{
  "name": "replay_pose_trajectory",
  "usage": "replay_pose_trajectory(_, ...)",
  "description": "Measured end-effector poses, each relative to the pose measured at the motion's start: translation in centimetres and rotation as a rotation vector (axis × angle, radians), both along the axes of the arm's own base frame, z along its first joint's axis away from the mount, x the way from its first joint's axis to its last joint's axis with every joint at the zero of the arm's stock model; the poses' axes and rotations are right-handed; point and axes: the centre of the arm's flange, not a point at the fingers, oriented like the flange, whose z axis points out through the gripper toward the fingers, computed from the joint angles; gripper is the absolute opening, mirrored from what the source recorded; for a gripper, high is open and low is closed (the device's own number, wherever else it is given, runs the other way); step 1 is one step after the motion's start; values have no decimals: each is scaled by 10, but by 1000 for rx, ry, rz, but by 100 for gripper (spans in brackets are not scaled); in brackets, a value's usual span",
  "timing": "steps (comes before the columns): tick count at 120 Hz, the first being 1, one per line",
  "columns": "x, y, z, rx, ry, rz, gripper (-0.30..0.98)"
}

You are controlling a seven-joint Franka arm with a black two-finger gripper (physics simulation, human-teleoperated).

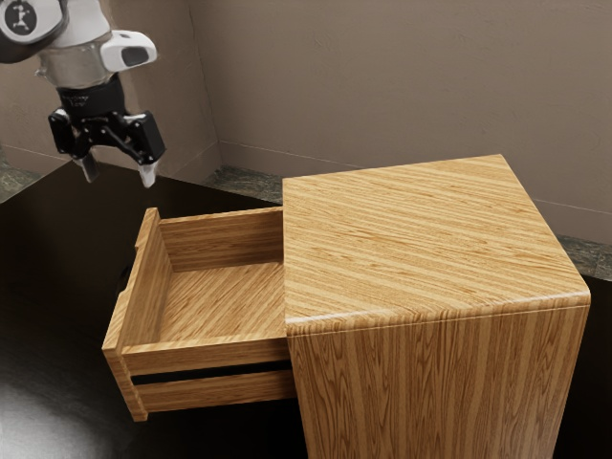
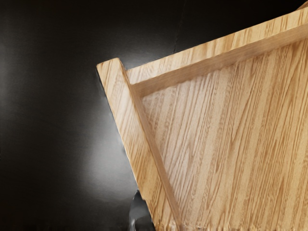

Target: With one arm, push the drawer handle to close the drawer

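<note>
A black two-finger gripper (image 1: 120, 173), fingers spread wide and holding nothing, hangs above a wood-grain drawer (image 1: 210, 358) jutting from its cabinet (image 1: 430, 249) toward the exterior view's left, dark handle (image 2: 140, 215) on its front.

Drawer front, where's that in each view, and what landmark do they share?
Exterior view: the drawer front is toward the exterior view's left, away from the cabinet.
Wrist view: the drawer front is the slanting strip between the dark table and the drawer floor.
Shared landmark: the drawer floor, just inside the drawer front.
</note>
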Motion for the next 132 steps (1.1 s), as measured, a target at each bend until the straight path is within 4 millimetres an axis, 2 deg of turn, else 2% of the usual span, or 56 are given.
replay_pose_trajectory(10,-19,-2,2,4,-5,129,69)
replay_pose_trajectory(18,-57,-5,25,5,-69,220,69)
replay_pose_trajectory(22,-76,-3,27,3,-87,269,69)
replay_pose_trajectory(33,-110,-5,27,-2,-97,376,68)
replay_pose_trajectory(35,-118,-3,26,-5,-100,399,65)
replay_pose_trajectory(41,-137,22,23,-46,-95,483,51)
replay_pose_trajectory(48,-150,40,-1,-68,-75,557,34)
replay_pose_trajectory(58,-155,53,-35,-76,-61,658,16)
replay_pose_trajectory(65,-160,45,-67,-89,-77,664,9)
replay_pose_trajectory(77,-168,35,-98,-141,-154,665,0)
replay_pose_trajectory(92,-173,29,-114,-230,-244,684,-5)
replay_pose_trajectory(111,-174,27,-122,-320,-315,713,-8)
replay_pose_trajectory(132,-165,25,-135,-385,-316,742,-9)
